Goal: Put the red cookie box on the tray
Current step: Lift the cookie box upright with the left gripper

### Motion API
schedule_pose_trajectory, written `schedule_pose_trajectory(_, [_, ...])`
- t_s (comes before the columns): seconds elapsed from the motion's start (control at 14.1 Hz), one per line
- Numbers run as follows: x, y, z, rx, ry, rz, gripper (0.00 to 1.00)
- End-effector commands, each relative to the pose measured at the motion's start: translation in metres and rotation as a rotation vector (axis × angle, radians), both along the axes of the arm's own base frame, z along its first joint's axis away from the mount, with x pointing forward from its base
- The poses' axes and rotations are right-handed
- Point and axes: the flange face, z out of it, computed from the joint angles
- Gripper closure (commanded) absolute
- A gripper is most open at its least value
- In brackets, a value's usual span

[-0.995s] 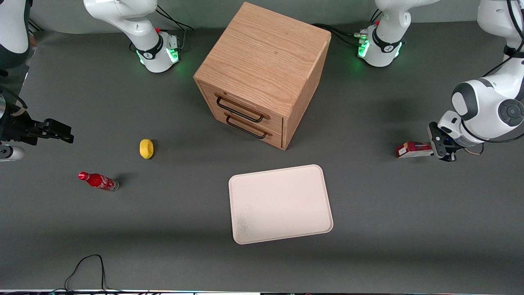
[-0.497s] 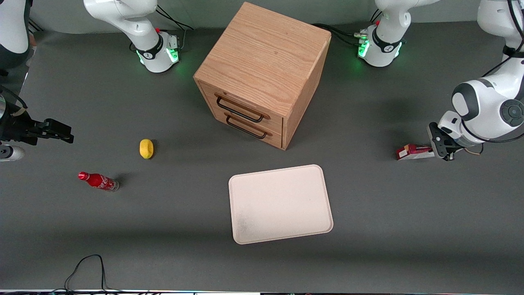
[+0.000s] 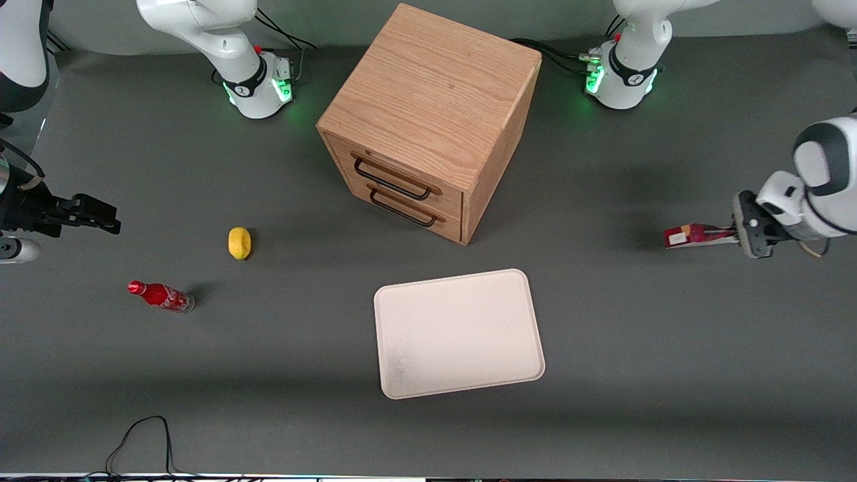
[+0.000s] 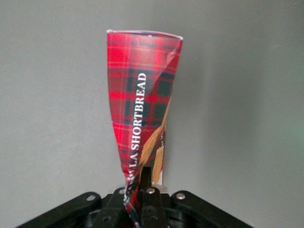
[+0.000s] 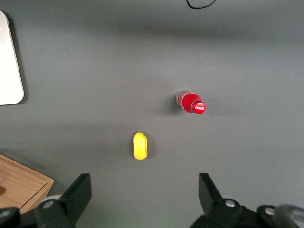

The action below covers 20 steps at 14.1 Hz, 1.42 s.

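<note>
The red cookie box (image 3: 693,235) is held in the air above the grey table, near the working arm's end, with its white end pointing toward the cabinet. My left gripper (image 3: 728,235) is shut on the box's other end. In the left wrist view the tartan carton (image 4: 142,95) sticks straight out from the gripper (image 4: 144,184), pinched flat and twisted where the fingers clamp it. The cream-pink tray (image 3: 458,333) lies flat, nearer the front camera than the cabinet, and well apart from the box. Its rim also shows in the right wrist view (image 5: 8,61).
A wooden two-drawer cabinet (image 3: 432,114) stands mid-table, farther from the camera than the tray. A yellow lemon (image 3: 239,242) and a small red soda bottle (image 3: 161,296) lie toward the parked arm's end. A black cable (image 3: 140,438) loops at the front edge.
The gripper has moved toward the working arm's end of the table and risen, carrying the red cookie box with it; the box now shows edge-on and off the table.
</note>
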Motion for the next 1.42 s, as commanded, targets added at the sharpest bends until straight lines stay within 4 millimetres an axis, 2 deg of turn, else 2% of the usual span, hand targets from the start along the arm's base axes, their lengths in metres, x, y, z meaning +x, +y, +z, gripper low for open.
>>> schedule_pose_trajectory(0.0, [0.004,-0.003,0.085,0.002,-0.015,-0.024,1.00])
schedule_pose_trajectory(0.21, [0.004,-0.005,0.179,0.039,-0.004,0.051,1.00])
schedule_pose_trajectory(0.36, [0.002,-0.014,0.219,0.072,-0.013,0.097,1.00])
schedule_pose_trajectory(0.43, [0.003,-0.014,0.231,0.084,-0.033,0.136,1.00])
schedule_pose_trajectory(0.57, [0.006,-0.022,0.239,0.097,-0.043,0.206,1.00])
schedule_pose_trajectory(0.71, [0.005,-0.047,0.244,0.114,-0.016,0.343,1.00])
schedule_pose_trajectory(0.85, [0.010,-0.084,0.257,0.142,-0.029,0.507,1.00])
schedule_pose_trajectory(0.92, [0.012,-0.104,0.257,0.160,-0.028,0.604,1.00])
schedule_pose_trajectory(1.07, [0.023,-0.138,0.245,0.161,0.011,0.786,1.00])
schedule_pose_trajectory(1.21, [0.038,-0.174,0.254,0.159,0.039,1.028,1.00])
schedule_pose_trajectory(1.35, [0.050,-0.206,0.253,0.166,0.052,1.181,1.00])
